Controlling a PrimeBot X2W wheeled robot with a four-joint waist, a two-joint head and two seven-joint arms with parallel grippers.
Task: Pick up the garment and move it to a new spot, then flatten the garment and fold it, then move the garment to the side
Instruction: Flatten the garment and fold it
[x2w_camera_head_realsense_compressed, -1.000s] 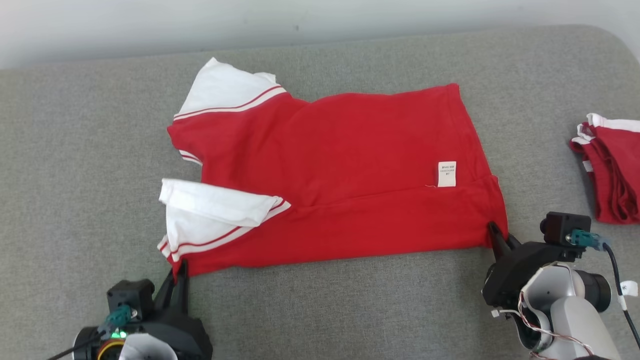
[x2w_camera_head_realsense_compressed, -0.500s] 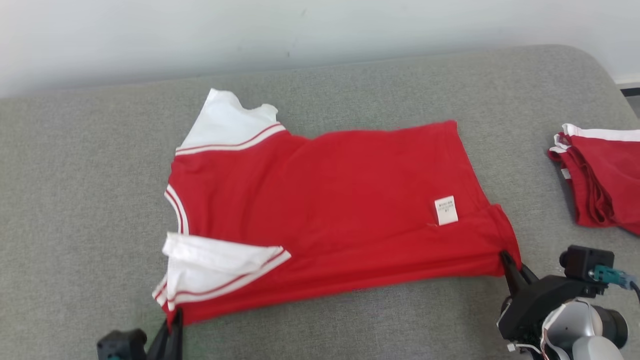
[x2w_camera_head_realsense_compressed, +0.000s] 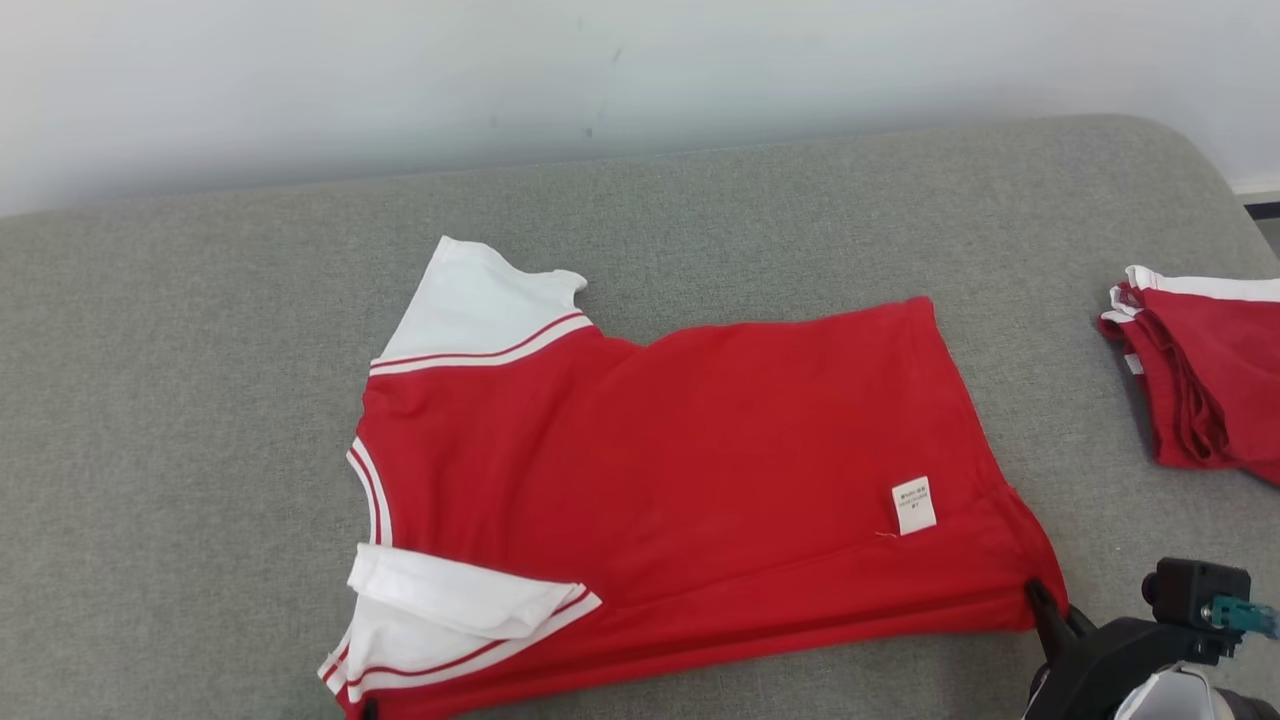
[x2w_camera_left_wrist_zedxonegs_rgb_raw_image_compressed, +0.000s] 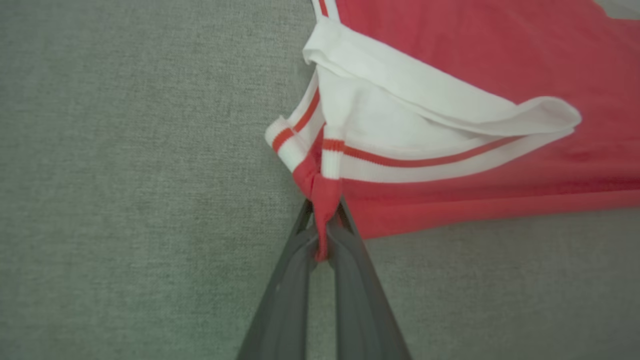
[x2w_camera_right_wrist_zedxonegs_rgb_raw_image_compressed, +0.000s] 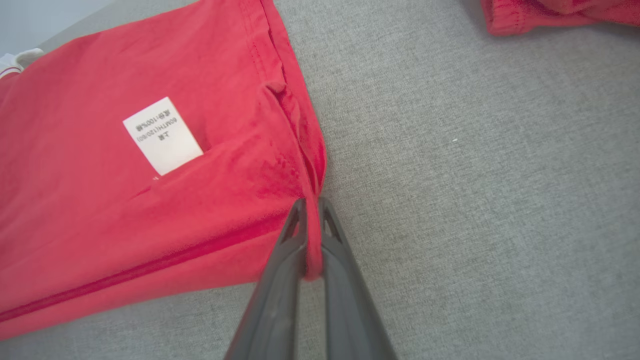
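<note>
**A:** How far along is it?

**B:** The red T-shirt (x2w_camera_head_realsense_compressed: 680, 470) lies spread on the grey cushion (x2w_camera_head_realsense_compressed: 200, 400), towards the near edge. Only a strip along its near side looks doubled over, so I'd say most of the folding and the move aside are still left.

**A:** And the grippers?

**B:** The left gripper (x2w_camera_left_wrist_zedxonegs_rgb_raw_image_compressed: 322, 210) is pinched tight on the near-left shoulder corner. The right gripper (x2w_camera_right_wrist_zedxonegs_rgb_raw_image_compressed: 310, 210) is pinched tight on the near-right hem corner.

**A:** What has changed since a second ago?

**B:** The shirt has been dragged nearer, away from the far edge and relative to the folded red pile (x2w_camera_head_realsense_compressed: 1200, 380). The camera has shifted too.
</note>
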